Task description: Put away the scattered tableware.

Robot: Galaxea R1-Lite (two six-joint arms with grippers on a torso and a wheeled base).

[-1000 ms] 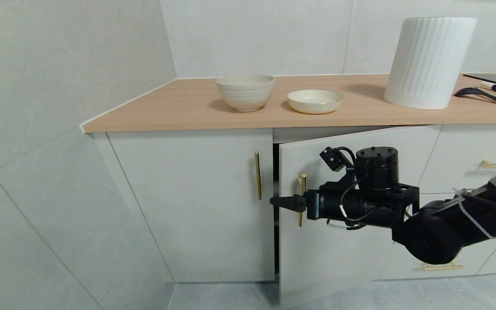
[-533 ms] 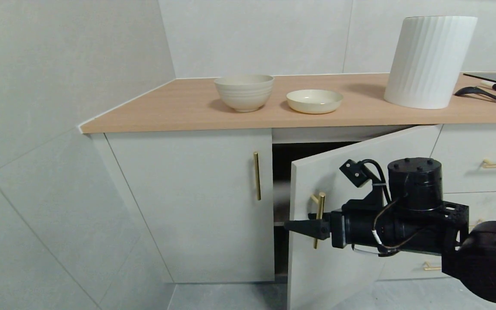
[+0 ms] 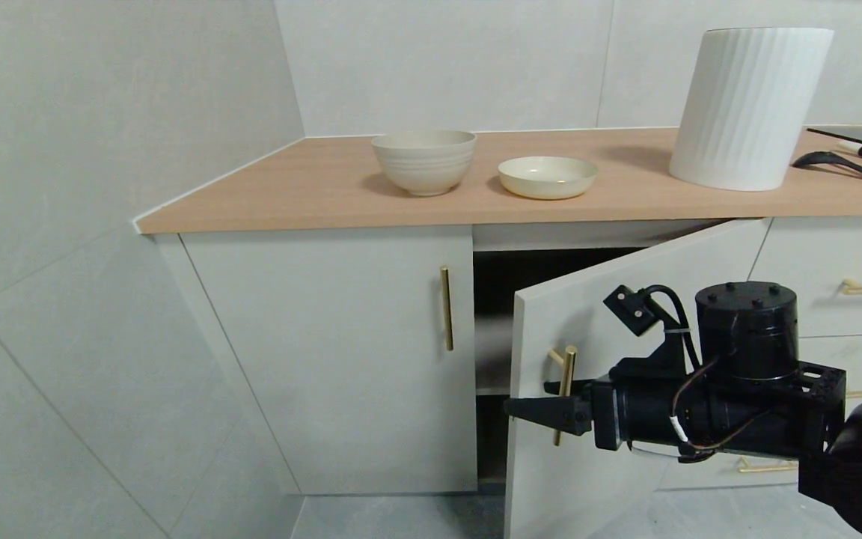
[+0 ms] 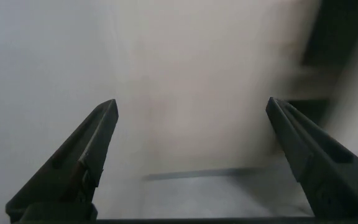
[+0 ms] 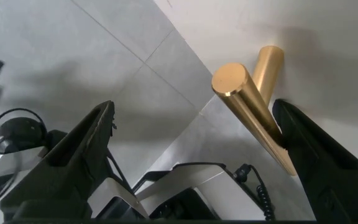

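Since last look: cabinet door swung wider, right gripper drawn back with it — fingers spread, brass handle against one finger. The left gripper is likewise spread. The bowl and shallow dish sit near each other on the countertop.

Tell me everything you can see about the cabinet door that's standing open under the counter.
The cabinet door is a plain, flat, pale grey-white panel, swung partly open below the wooden countertop, its hinge side toward the drawers, exposing a dark interior. A gold bar handle stands upright near its free edge. The open right hand straddles that handle, one finger against the bar.
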